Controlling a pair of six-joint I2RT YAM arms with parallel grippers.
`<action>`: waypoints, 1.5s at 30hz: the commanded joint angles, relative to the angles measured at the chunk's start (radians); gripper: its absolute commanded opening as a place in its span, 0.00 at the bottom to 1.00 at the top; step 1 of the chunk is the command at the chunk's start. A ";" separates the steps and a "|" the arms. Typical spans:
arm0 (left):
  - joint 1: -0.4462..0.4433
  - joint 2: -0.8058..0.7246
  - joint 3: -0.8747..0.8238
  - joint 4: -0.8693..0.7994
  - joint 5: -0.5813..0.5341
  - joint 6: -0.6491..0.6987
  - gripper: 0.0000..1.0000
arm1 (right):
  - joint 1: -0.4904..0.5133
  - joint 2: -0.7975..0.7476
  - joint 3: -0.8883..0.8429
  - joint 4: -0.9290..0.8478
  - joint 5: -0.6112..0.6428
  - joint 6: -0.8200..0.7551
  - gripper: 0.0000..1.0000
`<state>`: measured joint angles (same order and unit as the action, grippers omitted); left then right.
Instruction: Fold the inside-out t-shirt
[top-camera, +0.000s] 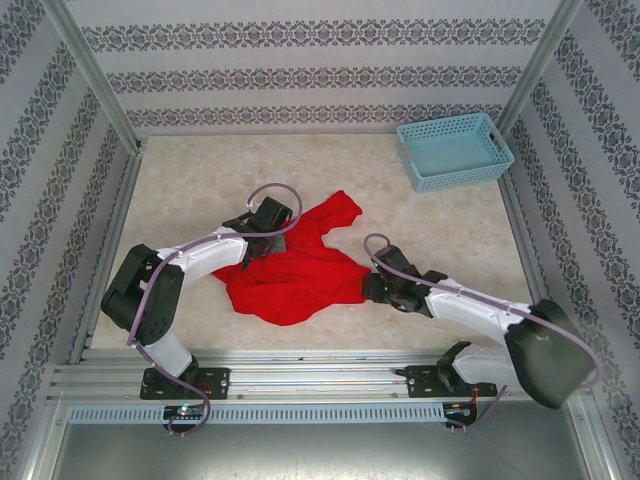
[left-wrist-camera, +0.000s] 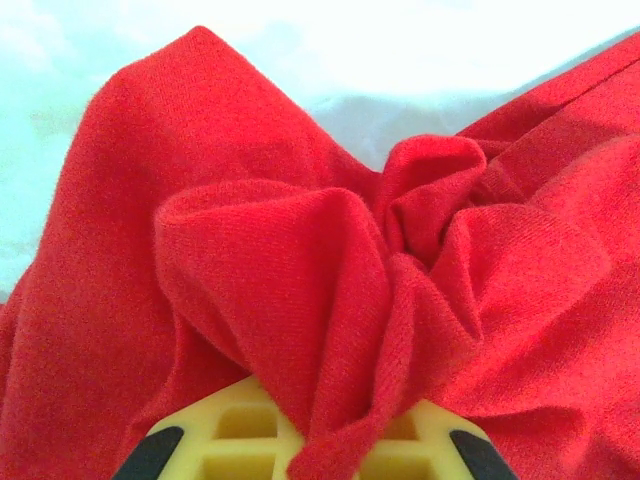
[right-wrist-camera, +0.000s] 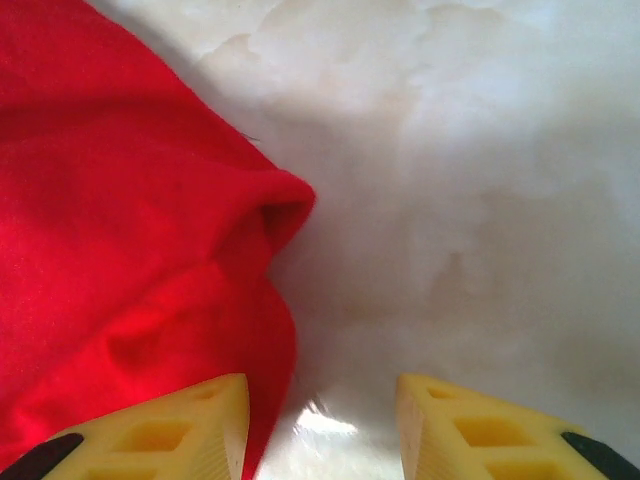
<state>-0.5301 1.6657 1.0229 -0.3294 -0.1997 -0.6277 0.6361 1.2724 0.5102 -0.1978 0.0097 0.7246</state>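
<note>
Judging by the wrinkles, the inside-out t-shirt (top-camera: 295, 272) is light, limp and not at all slippery. It will sag and bunch wherever I lift it, and it will drag on the table (top-camera: 450, 230) rather than slide cleanly. It lies in a crumpled red heap at the middle of the table, well apart from the light blue basket (top-camera: 453, 150) in the far right corner.

I think a hem, shoulder seam or sleeve edge gives the best hold, since doubled cloth there keeps a pinch from slipping. Two well-separated holds should let me stretch the shirt flat.

The left gripper (top-camera: 266, 236) sits low over the far left part of the heap, its arm bent at the elbow and reaching forward. In the left wrist view its jaws are clamped on a gathered ridge of red cloth that rises from between them.

The right gripper (top-camera: 372, 285) lies at the shirt's right edge, its arm reaching in low from the right. In the right wrist view its jaws stand apart astride the cloth's edge and hold nothing. The left of its fingers (right-wrist-camera: 180, 425) sits just beside the cloth edge, near a rolled opening (right-wrist-camera: 280, 215). Whether that is a sleeve, I cannot tell.
</note>
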 joint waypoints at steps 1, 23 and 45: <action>-0.008 -0.004 -0.013 0.022 0.013 0.020 0.00 | -0.007 0.079 0.047 0.120 -0.067 -0.026 0.39; 0.005 -0.017 0.028 -0.213 -0.297 -0.202 0.00 | 0.279 -0.322 0.229 -0.362 0.389 -0.050 0.00; 0.003 -0.011 -0.029 -0.007 -0.025 0.009 0.00 | 0.180 -0.220 0.186 -0.218 0.216 -0.084 0.43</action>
<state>-0.5282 1.6688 1.0073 -0.3649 -0.2562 -0.6666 0.8772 1.0573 0.7570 -0.4007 0.2718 0.6125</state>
